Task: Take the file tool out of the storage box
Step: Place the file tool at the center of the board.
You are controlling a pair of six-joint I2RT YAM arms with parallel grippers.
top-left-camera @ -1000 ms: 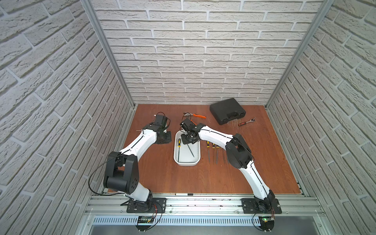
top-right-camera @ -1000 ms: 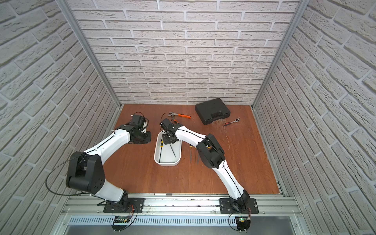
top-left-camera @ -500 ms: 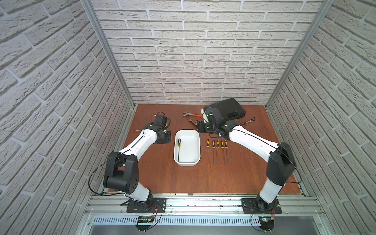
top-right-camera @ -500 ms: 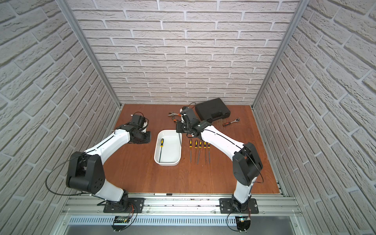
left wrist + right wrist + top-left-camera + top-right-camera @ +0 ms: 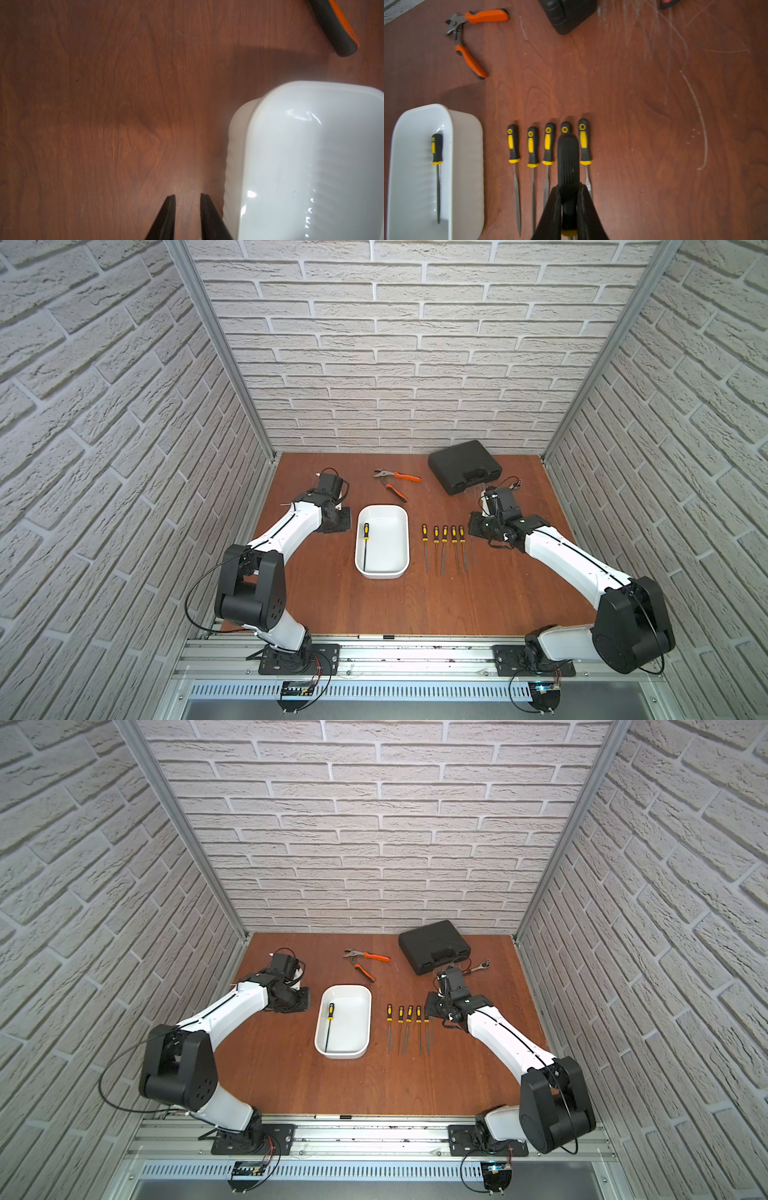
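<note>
The table bears everything noted. Change observed: a second ago the right arm reached into the storage box, which then held two files. The arm now stands outside it, and the right gripper is clamped on the handle of the extracted file, just past the right-hand end of the laid-out row. Finding: this file is out of the box but, in my judgement, not yet set down, so the removal is done and only the placing remains. The left arm has not moved. The left gripper sits just beside the box wall, jaws slightly apart with nothing between them. Count, by size: two arms; one black tool case; one storage box; one pair of pliers; seven files (five in the row on the table, one in the right gripper, one remaining file lying along the box floor); one ratchet wrench near the case.
</note>
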